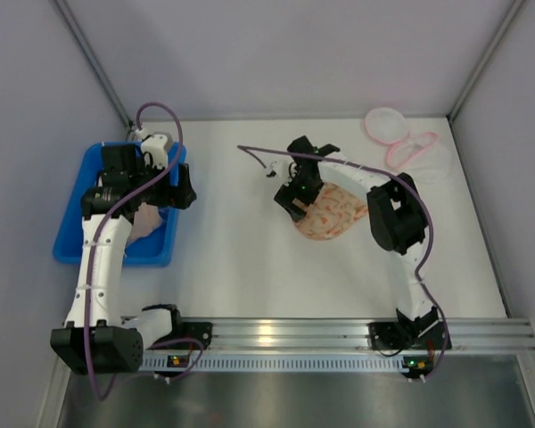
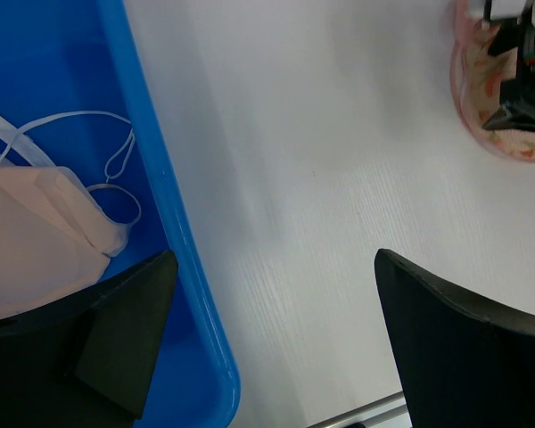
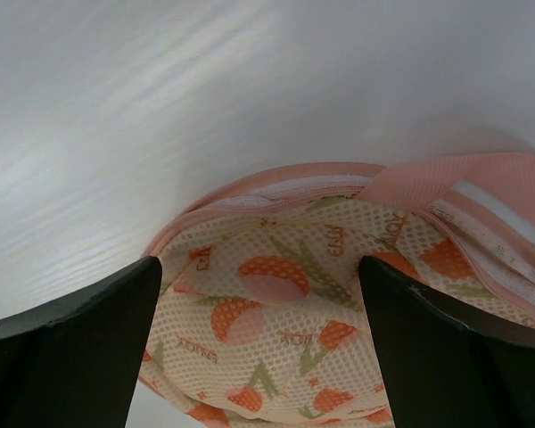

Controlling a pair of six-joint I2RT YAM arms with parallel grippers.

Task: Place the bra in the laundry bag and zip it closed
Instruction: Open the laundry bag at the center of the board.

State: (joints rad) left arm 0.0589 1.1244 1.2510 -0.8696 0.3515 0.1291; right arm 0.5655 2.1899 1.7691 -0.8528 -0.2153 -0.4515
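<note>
While the left pincer (image 1: 178, 187) (image 2: 275, 267) hangs over the right rim of the tray (image 1: 80, 178) (image 2: 174, 232), its jaws stand spread to full width and hold nothing. One matte black finger sits above the tray floor, the other above bare desk (image 1: 241, 267) (image 2: 321, 178).

- Tray: glossy blue plastic, rectangular, rounded rim.
- Bra (image 1: 147, 223) (image 2: 36, 232): lies in the tray, below and to the left of the left pincer. Soft pale peach fabric, smooth, bunched. Thin white straps (image 2: 71, 116) loop out from it across the blue floor.
- Desk: white, with a fine ribbed grain visible in the left wrist view.

Right pincer (image 1: 294, 192) (image 3: 259, 267): jaws wide apart, gripping nothing.

- Laundry bag (image 1: 334, 214) (image 2: 477, 98) (image 3: 276, 294): directly beneath the right pincer, and well off to the right of the left one. Flat on the desk, rounded outline. Cream open-weave mesh printed with orange fruit and green leaves, small lettering repeated. Edge bound in pink woven tape with a white band beside it.
- Whether the fingertips touch the mesh, I cannot tell.

Beyond the right pincer, near the far right corner: two pouches (image 1: 410, 147), white, with pink rims, rounded.
</note>
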